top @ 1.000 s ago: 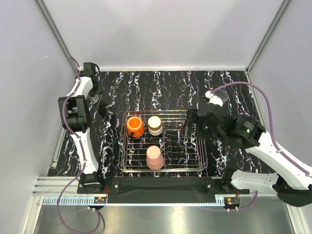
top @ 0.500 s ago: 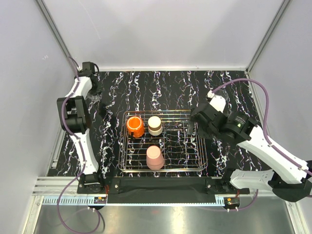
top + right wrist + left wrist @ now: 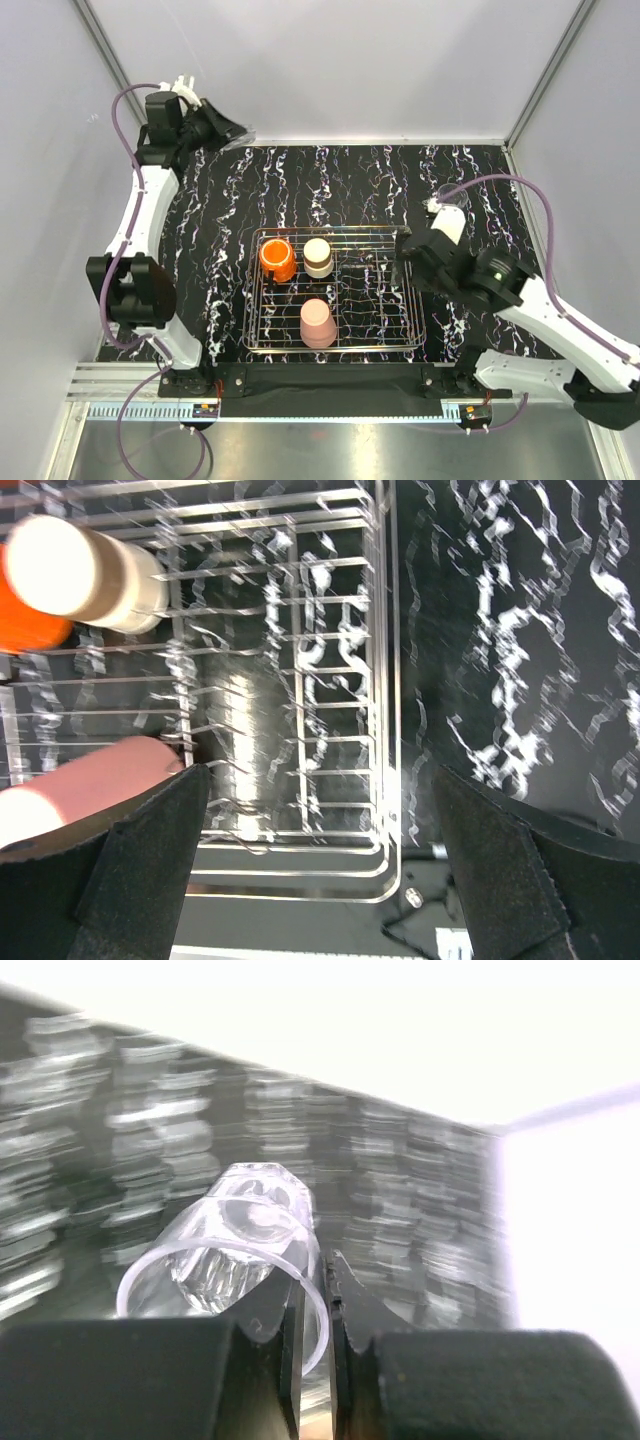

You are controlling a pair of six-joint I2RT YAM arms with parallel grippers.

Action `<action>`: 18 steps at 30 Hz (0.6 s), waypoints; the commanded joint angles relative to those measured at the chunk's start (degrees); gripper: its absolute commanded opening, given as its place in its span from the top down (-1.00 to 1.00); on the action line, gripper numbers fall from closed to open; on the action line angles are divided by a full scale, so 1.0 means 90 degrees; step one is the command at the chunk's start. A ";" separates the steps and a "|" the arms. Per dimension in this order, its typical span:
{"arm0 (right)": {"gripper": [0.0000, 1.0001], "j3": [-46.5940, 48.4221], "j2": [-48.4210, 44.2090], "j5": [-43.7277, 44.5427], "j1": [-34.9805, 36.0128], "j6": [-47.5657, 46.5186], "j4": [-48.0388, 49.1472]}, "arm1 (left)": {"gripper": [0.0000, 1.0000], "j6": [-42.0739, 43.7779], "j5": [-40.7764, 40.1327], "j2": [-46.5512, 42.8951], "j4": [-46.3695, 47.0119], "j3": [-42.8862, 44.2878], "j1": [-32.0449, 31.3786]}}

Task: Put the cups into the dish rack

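Observation:
My left gripper is raised at the far left corner, shut on the rim of a clear glass that lies tilted with its base pointing away; the gripper also shows in the left wrist view. The dish rack sits mid-table and holds an orange cup, a cream cup with a brown band and a pale pink tumbler. My right gripper hovers open and empty over the rack's right rim. The second clear glass is at the far right of the table.
Black marbled table inside white walls. Metal frame posts rise at the back corners. A black bar runs along the near edge by the arm bases.
My left arm has lifted the clear glass off the far-left table area and swung it up and to the right. My right gripper has drifted slightly right, toward the rack's edge.

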 commanded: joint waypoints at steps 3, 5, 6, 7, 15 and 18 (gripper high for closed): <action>-0.99 -0.0162 -0.0610 -0.0098 0.0028 -0.0342 0.1404 | 1.00 -0.2542 0.3065 -0.0580 0.3562 -0.1058 -0.0277; -0.99 0.0033 -0.0542 -0.0536 0.0018 -0.0576 0.1629 | 1.00 -0.3551 0.3381 -0.0669 0.4972 -0.1490 -0.0327; -0.99 0.0092 -0.0484 -0.0663 0.0018 -0.0596 0.1862 | 1.00 -0.4591 0.3585 -0.0659 0.6469 -0.1908 -0.0405; -0.99 0.0151 -0.0445 -0.0887 0.0009 -0.0616 0.1961 | 1.00 -0.5113 0.3645 -0.0640 0.7170 -0.2048 -0.0444; -1.00 0.0493 0.0219 -0.2733 -0.0186 -0.0763 0.3765 | 1.00 -0.8567 0.3839 -0.0170 1.2382 -0.2333 -0.1155; -0.99 0.0590 0.0327 -0.3008 -0.0323 -0.0334 0.4119 | 1.00 -0.8002 0.4269 -0.0423 1.2042 -0.2117 -0.1624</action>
